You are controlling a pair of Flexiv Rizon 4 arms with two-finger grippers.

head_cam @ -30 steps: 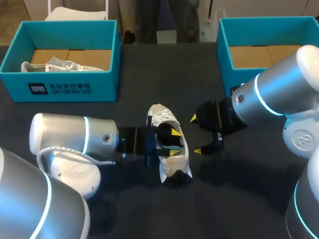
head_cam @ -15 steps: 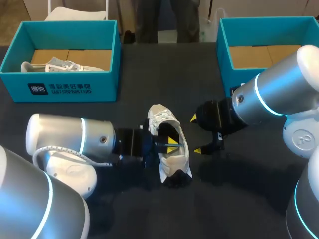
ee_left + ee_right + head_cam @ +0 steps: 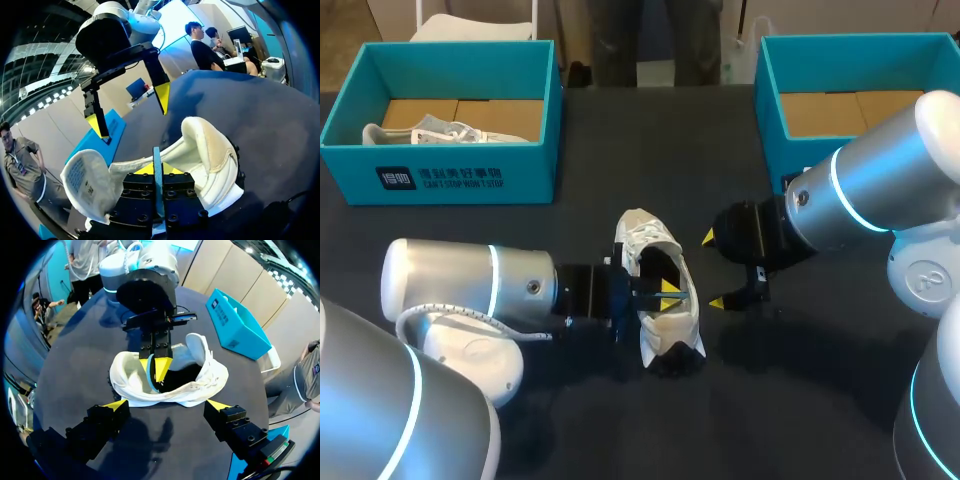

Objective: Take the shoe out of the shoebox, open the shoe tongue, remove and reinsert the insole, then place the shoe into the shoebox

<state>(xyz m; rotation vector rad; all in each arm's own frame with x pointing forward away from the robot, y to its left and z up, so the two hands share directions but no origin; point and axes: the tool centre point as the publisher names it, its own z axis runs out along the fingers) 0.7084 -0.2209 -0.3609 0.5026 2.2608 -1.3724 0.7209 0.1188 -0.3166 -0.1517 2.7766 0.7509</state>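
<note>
White shoe (image 3: 670,322) lay on the worktop (image 3: 620,150), midway between its side edges. Your left gripper (image 3: 666,290) sat inside the shoe opening, pinching the thin blue insole (image 3: 157,160). Your right gripper (image 3: 712,270) stood spread just beside the shoe.

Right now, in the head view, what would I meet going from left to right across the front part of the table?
left arm → shoe → right gripper → right arm
</note>
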